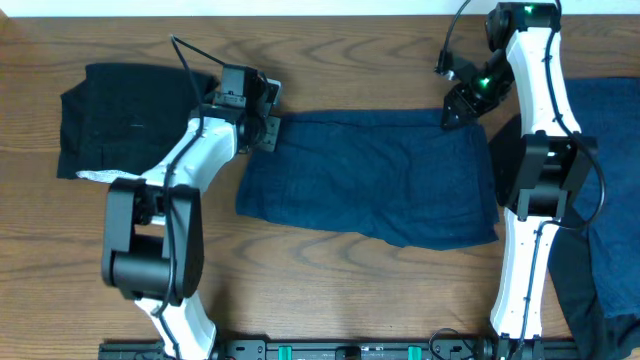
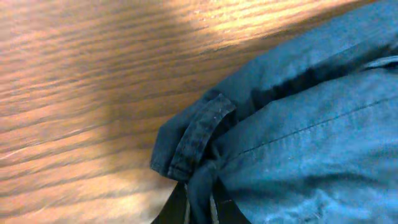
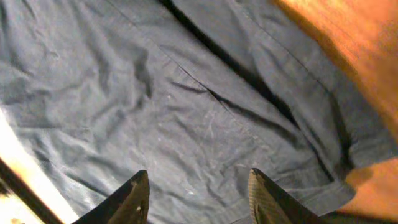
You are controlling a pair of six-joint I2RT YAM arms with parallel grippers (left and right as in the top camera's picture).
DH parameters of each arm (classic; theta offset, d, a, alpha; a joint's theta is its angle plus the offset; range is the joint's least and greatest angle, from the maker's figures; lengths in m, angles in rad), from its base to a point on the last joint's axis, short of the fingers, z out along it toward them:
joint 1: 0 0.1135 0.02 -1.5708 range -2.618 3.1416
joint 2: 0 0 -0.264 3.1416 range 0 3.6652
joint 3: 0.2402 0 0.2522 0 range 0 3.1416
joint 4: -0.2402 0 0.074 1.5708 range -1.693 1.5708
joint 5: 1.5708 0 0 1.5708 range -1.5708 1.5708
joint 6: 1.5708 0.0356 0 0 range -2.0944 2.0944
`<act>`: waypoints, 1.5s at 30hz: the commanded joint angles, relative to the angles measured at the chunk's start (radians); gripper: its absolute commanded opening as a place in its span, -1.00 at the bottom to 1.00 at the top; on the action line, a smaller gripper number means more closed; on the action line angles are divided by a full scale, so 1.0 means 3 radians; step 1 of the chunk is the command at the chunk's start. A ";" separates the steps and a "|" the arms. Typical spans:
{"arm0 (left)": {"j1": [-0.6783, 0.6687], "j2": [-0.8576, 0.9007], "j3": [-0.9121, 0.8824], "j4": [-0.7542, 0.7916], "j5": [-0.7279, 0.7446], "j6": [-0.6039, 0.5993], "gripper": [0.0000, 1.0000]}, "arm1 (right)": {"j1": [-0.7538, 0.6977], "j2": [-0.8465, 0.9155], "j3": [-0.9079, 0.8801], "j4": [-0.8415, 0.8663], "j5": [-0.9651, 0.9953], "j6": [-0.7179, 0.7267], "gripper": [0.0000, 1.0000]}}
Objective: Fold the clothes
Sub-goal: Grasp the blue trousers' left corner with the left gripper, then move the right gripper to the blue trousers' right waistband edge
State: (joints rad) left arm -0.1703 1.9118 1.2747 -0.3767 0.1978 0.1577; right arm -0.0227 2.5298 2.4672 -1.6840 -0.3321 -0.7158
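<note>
A dark navy blue cloth garment (image 1: 370, 175) lies spread flat across the middle of the brown wooden tabletop (image 1: 350, 290). The left pincer (image 1: 270, 128) sits at the garment's upper left corner. In the left wrist view its jaws are narrow, with a fold of the navy cloth pinched between them beside a stitched hem loop (image 2: 199, 137). The right pincer (image 3: 199, 196) is at the upper right corner, and its two dark fingers (image 3: 135, 198) stand wide apart over the wrinkled cloth, gripping nothing. A black cloth garment (image 1: 120, 115) rests in the upper left of the overhead frame, with a small white tag (image 1: 100, 176) at its lower edge. More navy cloth (image 1: 610, 150) lies along the right edge.
</note>
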 commanded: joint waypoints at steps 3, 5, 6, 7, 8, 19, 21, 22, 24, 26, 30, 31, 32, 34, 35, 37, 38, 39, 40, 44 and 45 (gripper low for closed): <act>0.0024 -0.0243 -0.0025 -0.0139 -0.0076 0.0008 -0.88 | 0.0036 0.0041 -0.0011 0.0092 -0.0056 -0.0334 0.27; 0.0024 -0.0259 -0.0025 -0.0191 -0.0076 0.0008 -0.88 | 0.0037 0.0041 -0.0017 0.0064 -0.0055 -0.0340 0.28; 0.0024 -0.0259 -0.0025 -0.0211 -0.0076 0.0008 -0.88 | 0.0037 0.0041 -0.0033 0.0064 -0.0055 -0.0374 0.25; 0.0024 -0.0258 -0.0025 -0.0238 -0.0076 0.0008 -0.88 | 0.0037 0.0041 -0.0057 0.0055 -0.0055 -0.0500 0.17; 0.0024 -0.0258 -0.0025 -0.0267 -0.0076 0.0009 -0.88 | 0.0036 0.0041 -0.0089 0.0057 -0.0056 -0.0631 0.12; 0.0013 -0.0257 -0.0025 -0.0292 0.0153 0.0010 -0.88 | 0.0111 0.0041 -0.0902 0.0600 -0.0142 -0.1059 0.22; 0.0010 -0.0257 -0.0025 -0.0290 0.0150 0.0010 -0.88 | 0.0126 0.0041 -0.1002 0.0665 -0.0141 -0.1061 0.23; 0.0010 -0.0257 -0.0025 -0.0290 0.0151 0.0010 -0.87 | 0.0132 0.0041 -0.1031 0.0683 -0.0140 -0.1061 0.24; 0.0010 -0.0257 -0.0025 -0.0301 0.0151 0.0010 -0.81 | 0.0141 0.0041 -0.1082 0.0735 -0.0135 -0.1062 0.25; 0.0010 -0.0257 -0.0025 -0.0314 0.0151 0.0010 -0.81 | 0.0144 0.0041 -0.1092 0.0804 -0.0131 -0.1072 0.25; 0.0010 -0.0257 -0.0025 -0.0313 0.0150 0.0010 -0.80 | 0.0148 0.0028 -0.0979 0.0823 -0.0141 -0.1134 0.25; 0.0010 -0.0257 -0.0025 -0.0313 0.0151 0.0010 -0.80 | 0.0149 0.0027 -0.0933 0.0799 -0.0154 -0.1134 0.24; 0.0010 -0.0257 -0.0025 -0.0313 0.0151 0.0010 -0.80 | 0.0153 0.0023 -0.0870 0.0763 -0.0155 -0.1134 0.24; 0.0010 -0.0257 -0.0025 -0.0313 0.0151 0.0010 -0.80 | 0.0156 0.0023 -0.0765 0.0716 -0.0154 -0.1136 0.24; 0.0010 -0.0257 -0.0025 -0.0313 0.0151 0.0010 -0.79 | 0.0155 0.0020 -0.0706 0.0698 -0.0151 -0.1150 0.24; 0.0010 -0.0257 -0.0025 -0.0313 0.0150 0.0010 -0.70 | 0.0155 0.0020 -0.0622 0.0684 -0.0149 -0.1207 0.24; 0.0010 -0.0257 -0.0025 -0.0313 0.0150 0.0010 -0.70 | 0.0155 0.0020 -0.0601 0.0710 -0.0139 -0.1231 0.25; 0.0010 -0.0257 -0.0025 -0.0313 0.0150 0.0010 -0.70 | 0.0155 0.0020 -0.0599 0.0754 -0.0127 -0.1253 0.26; 0.0010 -0.0257 -0.0025 -0.0313 0.0150 0.0010 -0.70 | 0.0155 0.0020 -0.0600 0.0792 -0.0121 -0.1275 0.29; 0.0011 -0.0257 -0.0025 -0.0312 0.0150 0.0011 -0.70 | 0.0155 0.0031 -0.0673 0.0999 -0.0116 -0.1288 0.43; 0.0011 -0.0257 -0.0025 -0.0312 0.0150 0.0011 -0.70 | 0.0155 0.0031 -0.0693 0.1031 -0.0114 -0.1287 0.44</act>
State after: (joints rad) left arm -0.1677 1.8568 1.2739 -0.4675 0.2302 0.1577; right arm 0.0174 2.5282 2.2696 -1.3899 -0.3634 -1.0790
